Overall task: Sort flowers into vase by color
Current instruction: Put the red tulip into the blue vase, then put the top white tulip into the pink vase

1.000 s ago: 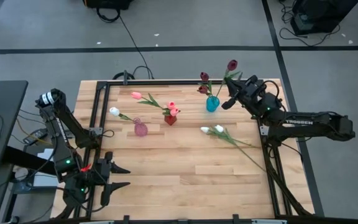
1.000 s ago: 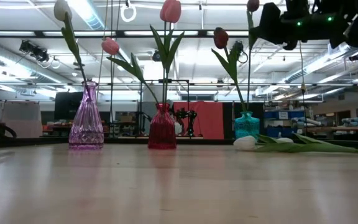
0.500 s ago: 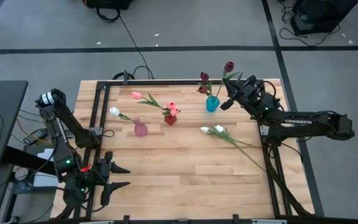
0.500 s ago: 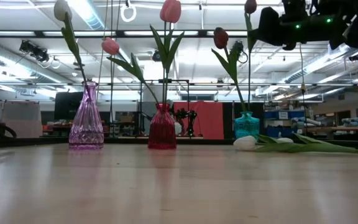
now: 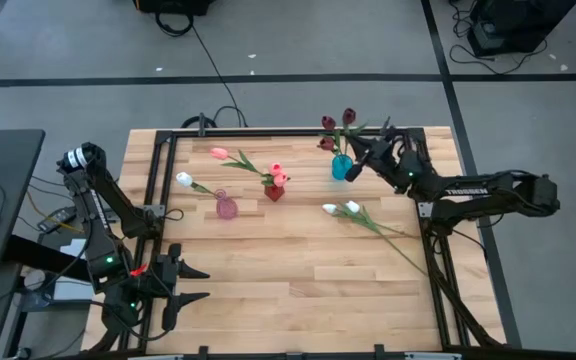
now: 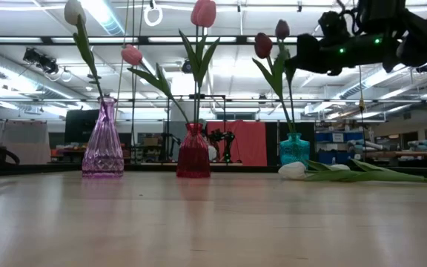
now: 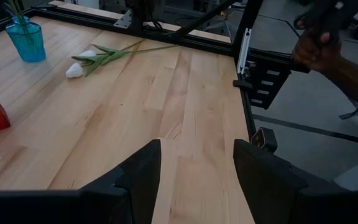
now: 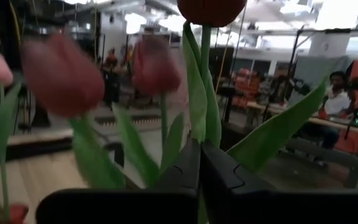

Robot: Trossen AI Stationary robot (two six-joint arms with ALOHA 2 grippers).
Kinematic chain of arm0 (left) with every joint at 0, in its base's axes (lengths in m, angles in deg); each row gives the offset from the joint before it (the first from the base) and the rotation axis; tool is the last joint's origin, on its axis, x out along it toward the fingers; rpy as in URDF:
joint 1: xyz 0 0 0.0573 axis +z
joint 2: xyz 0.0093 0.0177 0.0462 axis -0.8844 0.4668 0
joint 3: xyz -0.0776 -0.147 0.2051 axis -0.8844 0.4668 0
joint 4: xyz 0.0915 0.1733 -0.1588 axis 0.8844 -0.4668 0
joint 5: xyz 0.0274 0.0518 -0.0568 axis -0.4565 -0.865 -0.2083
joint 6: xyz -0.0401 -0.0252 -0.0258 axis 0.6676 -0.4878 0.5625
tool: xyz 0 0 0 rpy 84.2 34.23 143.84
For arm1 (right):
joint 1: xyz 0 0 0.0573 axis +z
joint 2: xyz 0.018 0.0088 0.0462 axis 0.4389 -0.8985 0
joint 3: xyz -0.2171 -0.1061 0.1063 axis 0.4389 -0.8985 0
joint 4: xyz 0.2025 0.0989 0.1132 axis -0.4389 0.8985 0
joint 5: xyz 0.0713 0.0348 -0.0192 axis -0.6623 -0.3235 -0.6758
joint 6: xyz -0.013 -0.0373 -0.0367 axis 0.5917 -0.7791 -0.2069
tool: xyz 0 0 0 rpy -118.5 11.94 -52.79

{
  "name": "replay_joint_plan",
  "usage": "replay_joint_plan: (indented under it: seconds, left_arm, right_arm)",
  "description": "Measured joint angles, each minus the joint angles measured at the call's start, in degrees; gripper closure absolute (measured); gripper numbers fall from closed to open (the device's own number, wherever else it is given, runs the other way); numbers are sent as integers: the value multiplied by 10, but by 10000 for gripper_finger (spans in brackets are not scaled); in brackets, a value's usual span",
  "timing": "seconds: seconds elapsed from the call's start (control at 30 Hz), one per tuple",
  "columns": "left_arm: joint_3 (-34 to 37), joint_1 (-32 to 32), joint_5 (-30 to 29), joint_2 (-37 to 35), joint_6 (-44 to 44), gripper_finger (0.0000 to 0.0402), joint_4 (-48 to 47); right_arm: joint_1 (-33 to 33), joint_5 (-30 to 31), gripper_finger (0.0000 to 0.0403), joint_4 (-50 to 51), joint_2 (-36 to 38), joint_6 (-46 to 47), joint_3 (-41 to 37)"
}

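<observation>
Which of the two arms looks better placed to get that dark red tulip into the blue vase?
The right: its gripper already pinches the maroon tulip just above the blue vase. The left gripper waits at the table's near-left corner.

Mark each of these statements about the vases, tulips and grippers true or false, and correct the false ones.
1. The right gripper is shut on a maroon tulip above the blue vase. True.
2. White tulips lie on the table. True.
3. The red vase holds white tulips. False: it holds pink tulips.
4. The left gripper holds a flower. False: it is open and empty, at the table's near left corner.
5. The purple vase lies tipped over. False: it stands upright.
</observation>
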Motion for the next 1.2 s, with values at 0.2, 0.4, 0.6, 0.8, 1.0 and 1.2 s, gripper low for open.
replay_joint_plan:
  seconds: [0.2, 0.4, 0.6, 0.8, 1.0, 1.2]
  left_arm:
    - [0, 0, 0, 0, 0, 195, 0]
    - [0, 0, 0, 0, 0, 195, 0]
    - [0, 0, 0, 0, 0, 195, 0]
    - [0, 0, 0, 0, 3, 195, 0]
    - [0, 0, 0, 0, 30, 195, 0]
    - [1, 0, 0, 14, 31, 195, 3]
  right_arm:
    - [11, 0, 360, 109, 18, 32, 0]
    - [20, -1, 319, 194, 51, 64, 0]
    - [20, -20, 271, 286, 91, 100, 6]
    - [32, -46, 240, 452, 114, 120, 83]
    - [61, -51, 234, 689, 109, 199, 197]
    - [116, -95, 237, 871, 74, 352, 226]
